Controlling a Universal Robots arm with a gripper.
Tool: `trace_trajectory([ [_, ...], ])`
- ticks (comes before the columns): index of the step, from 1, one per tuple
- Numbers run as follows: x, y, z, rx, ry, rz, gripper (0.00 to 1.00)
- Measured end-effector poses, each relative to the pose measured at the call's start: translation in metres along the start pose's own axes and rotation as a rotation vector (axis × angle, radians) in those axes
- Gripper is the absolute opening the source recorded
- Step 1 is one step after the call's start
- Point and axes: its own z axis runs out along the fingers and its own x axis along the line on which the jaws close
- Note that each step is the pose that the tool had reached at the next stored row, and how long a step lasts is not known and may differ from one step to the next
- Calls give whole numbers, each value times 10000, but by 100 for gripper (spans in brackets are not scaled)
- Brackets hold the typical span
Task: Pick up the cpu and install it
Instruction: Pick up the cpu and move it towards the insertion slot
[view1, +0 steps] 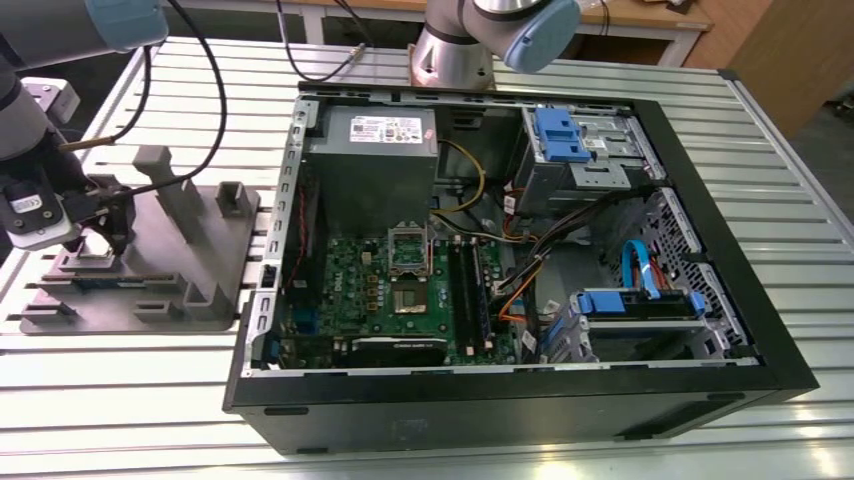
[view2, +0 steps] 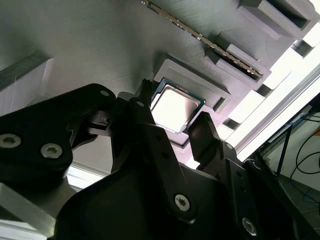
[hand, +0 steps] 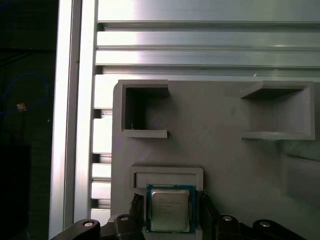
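Slatted aluminium tabletop (hand: 200, 50), grey tray (hand: 220, 150). cpu (hand: 170, 210) seated in the tray; claw (hand: 170, 206) spread, flanking opposite edges. Judged light, rigid, slick-topped, fragile underneath: pinch side edges only.

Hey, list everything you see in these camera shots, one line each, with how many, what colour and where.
cpu: 1, silver with green edge, in a tray recess
tray: 1, grey, on the table, exterior view's left
memory module: 1, gold-edged, on the tray
computer case: 1, black, open, on the table
motherboard: 1, green, inside the case
power supply: 1, grey, inside the case
drive caddies: 2, blue, inside the case
table: 1, silver slats, under everything
robot arms: 2, grey with blue caps, one over the tray, one behind the case
pincer: 1, black, open, astride the cpu
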Motion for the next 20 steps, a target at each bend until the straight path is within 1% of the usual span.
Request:
trace_trajectory([
  [14,3,2,5,8,0,0,56],
  [16,3,2,5,10,1,0,55],
  [17,3,2,5,10,1,0,48],
  [20,3,2,5,12,0,0,47],
])
